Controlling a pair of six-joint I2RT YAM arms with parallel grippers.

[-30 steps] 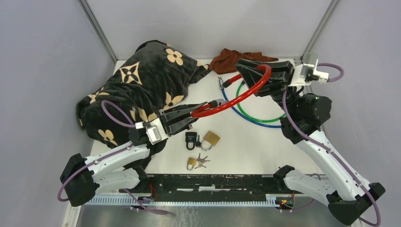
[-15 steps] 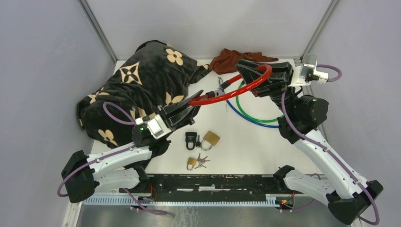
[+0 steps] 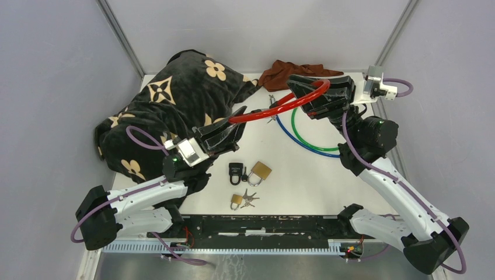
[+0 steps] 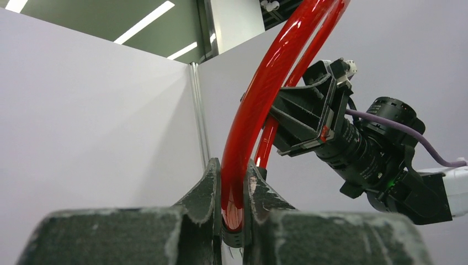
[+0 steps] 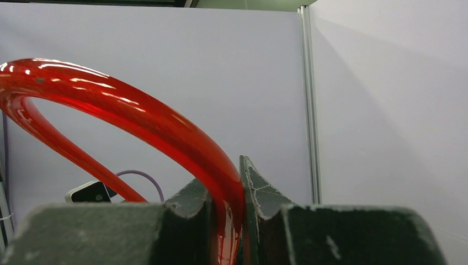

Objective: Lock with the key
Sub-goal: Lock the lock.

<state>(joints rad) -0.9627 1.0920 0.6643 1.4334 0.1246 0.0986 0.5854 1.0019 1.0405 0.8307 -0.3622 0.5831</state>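
Red cable lock [image 3: 274, 108] bridges left claw [image 4: 232, 185] and right claw [image 5: 226, 193], both pinching it.

Readable text: none | black blanket [image 3: 175, 99]: tan flower and four-point star motifs, no letters legible | brass padlock [image 3: 261, 170], black padlock [image 3: 235, 170]: any markings too small to read | both wrist views: no writing

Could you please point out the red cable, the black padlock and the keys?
red cable [image 3: 292, 102], top view, mid raised span
black padlock [image 3: 236, 170], top view, its body
keys [image 3: 250, 198], top view, bunch's middle
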